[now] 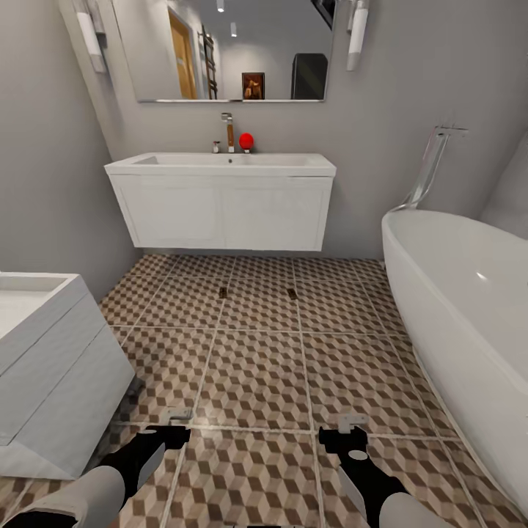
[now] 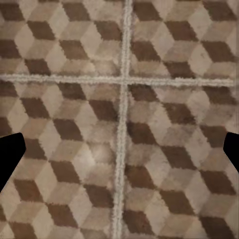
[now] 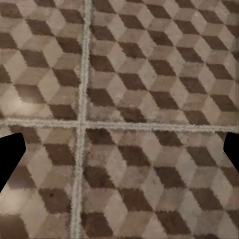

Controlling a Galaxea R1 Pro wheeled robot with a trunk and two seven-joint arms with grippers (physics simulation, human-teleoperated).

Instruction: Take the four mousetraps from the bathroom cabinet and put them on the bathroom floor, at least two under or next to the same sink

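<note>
Two mousetraps, small brown boards, lie on the bathroom floor [image 1: 257, 381] in front of the bathroom sink [image 1: 220, 165]: one [image 1: 223, 292] to the left and one [image 1: 292, 293] to the right, just out from under the white vanity. My left gripper [image 1: 174, 419] and right gripper [image 1: 352, 425] hang low over the cube-pattern tiles, well short of the traps. In the wrist views the left gripper [image 2: 119, 154] and right gripper [image 3: 119, 154] stand open, nothing between their fingers, with bare tile and grout lines below. The cabinet under the sink is in view.
A white bathtub [image 1: 462, 308] fills the right side, with a chrome tap [image 1: 429, 169] on the wall behind it. A white boxy unit [image 1: 51, 367] with a recessed top stands at the left. A mirror [image 1: 227, 48] hangs above the sink.
</note>
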